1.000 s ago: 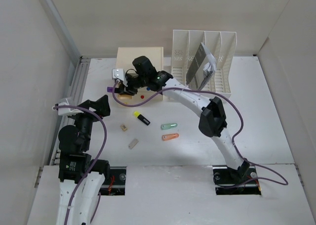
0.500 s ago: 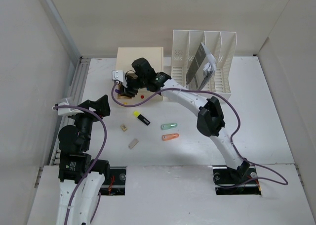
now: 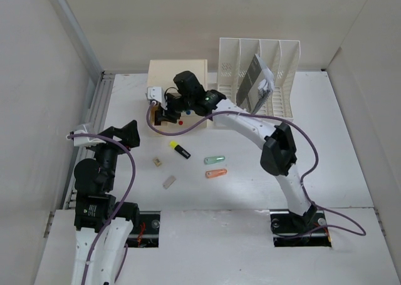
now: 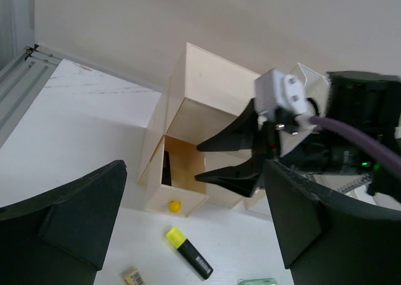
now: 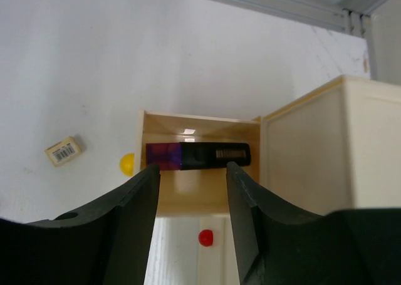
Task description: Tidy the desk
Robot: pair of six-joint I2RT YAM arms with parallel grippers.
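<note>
Hovering right gripper (image 5: 190, 172) spread, empty, over purple-black marker (image 5: 197, 155) stowed in cream wooden drawer (image 5: 200, 123); yellow-black highlighter (image 3: 180, 149) and others left on white desk (image 3: 338, 147).

The purple-capped marker (image 5: 198, 155), seen a second earlier gripped just left of the open drawer (image 5: 194, 125), has been carried in and laid inside it. The right gripper (image 5: 192, 166) has been spread wider, so the marker is no longer clamped, and shifted slightly right. The right arm's elbow (image 3: 279, 148) has been swung rightward.
</note>
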